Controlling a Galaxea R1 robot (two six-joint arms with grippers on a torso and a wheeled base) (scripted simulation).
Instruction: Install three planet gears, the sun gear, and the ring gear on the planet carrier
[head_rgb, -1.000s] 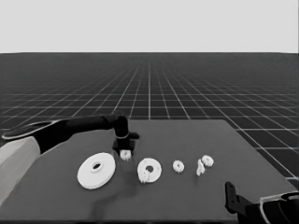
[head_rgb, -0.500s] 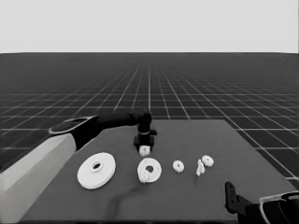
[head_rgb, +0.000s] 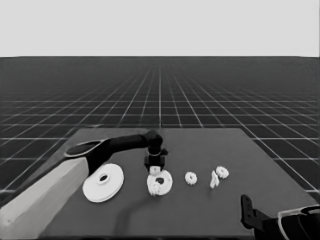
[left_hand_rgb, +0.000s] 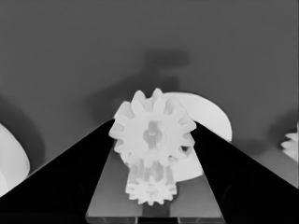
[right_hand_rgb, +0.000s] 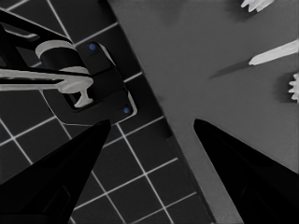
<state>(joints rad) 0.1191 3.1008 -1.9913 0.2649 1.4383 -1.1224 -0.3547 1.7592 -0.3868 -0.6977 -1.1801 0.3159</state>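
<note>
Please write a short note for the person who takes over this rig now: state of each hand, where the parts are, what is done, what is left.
Left hand: shut on a gear, just above the smaller round part.
Right hand: open, parked at the table's near right corner.
Larger round part: flat on the table, left of the smaller one.
Done: at least one gear already sits on the smaller round part.
Left: seat the held gear, then the two loose gears to its right, then the larger round part on top.

White toothed gear (left_hand_rgb: 153, 133); black fingers (left_hand_rgb: 70, 182); dark table (head_rgb: 200, 210).
</note>
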